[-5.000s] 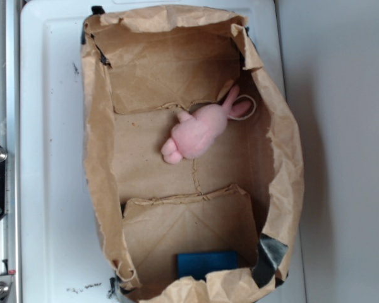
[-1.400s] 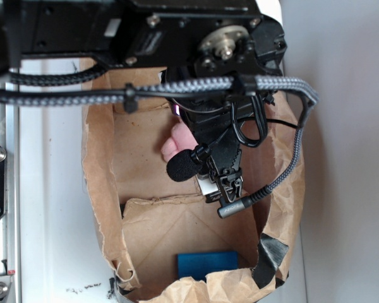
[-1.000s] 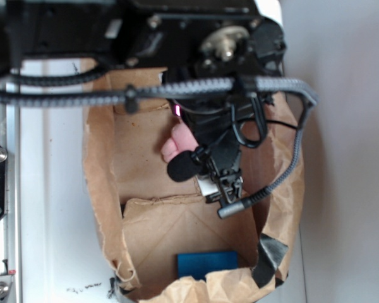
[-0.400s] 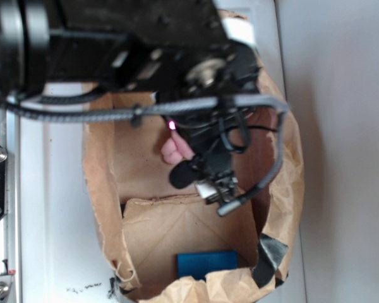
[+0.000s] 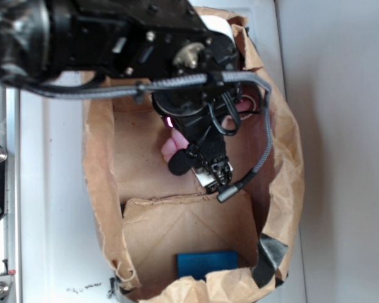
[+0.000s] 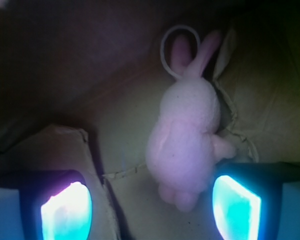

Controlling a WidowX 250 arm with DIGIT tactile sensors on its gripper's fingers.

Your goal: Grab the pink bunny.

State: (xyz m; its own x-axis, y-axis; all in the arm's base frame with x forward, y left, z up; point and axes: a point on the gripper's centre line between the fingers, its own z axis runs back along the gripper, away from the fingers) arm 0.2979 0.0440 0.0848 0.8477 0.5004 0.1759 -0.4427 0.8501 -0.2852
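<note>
The pink bunny [image 6: 187, 137] lies on the brown paper floor of an open bag, ears and thin cord loop pointing away from me. In the exterior view only its feet [image 5: 170, 146] and a bit of ear show beside the black arm. My gripper [image 6: 151, 207] is open above it. Its two glowing pads [image 6: 66, 212] stand wide apart, and the bunny's feet sit just inside the right pad [image 6: 236, 207], not held. In the exterior view the gripper is partly hidden under the arm's body and cables.
The brown paper bag [image 5: 289, 158] has tall crumpled walls around the arm. A folded paper flap [image 5: 186, 230] covers the bag's near end, with a blue block [image 5: 207, 262] by it. The bag rests on a white tray [image 5: 54, 189].
The arm came in over the bag from the left and covered most of the bunny. Over the last second it shifted left and toward the bag's far end. The bunny lies where it was.
</note>
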